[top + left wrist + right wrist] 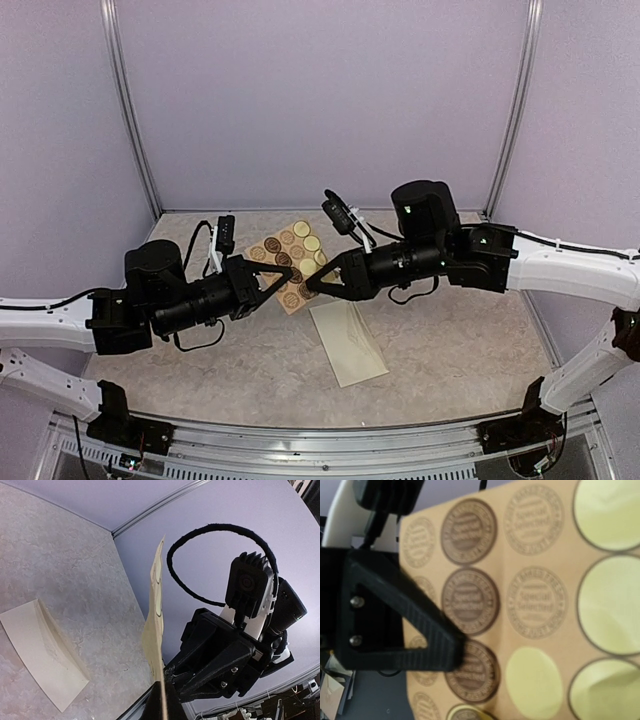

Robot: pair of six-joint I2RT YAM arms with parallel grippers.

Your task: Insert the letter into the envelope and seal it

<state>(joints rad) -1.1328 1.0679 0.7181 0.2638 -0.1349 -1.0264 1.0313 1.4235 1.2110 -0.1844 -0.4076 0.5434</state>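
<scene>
The cream envelope (347, 342) lies flat on the table in front of the grippers; it also shows in the left wrist view (40, 655) with a raised crease across it. No letter sheet shows. My left gripper (288, 280) (163, 702) is shut on the tan card of round stickers (290, 255) (157, 610) and holds it up on edge. That card fills the right wrist view (540, 600), with the left gripper's finger (405, 630) across it. My right gripper (310, 285) (170, 672) faces the left one, its tips still a little apart and closing at the card's edge.
Purple walls enclose the marbled table (450, 330) on three sides, with metal posts (130, 120) (515, 110) at the back corners. A metal rail (320, 440) runs along the near edge. Both arms meet above the table's middle.
</scene>
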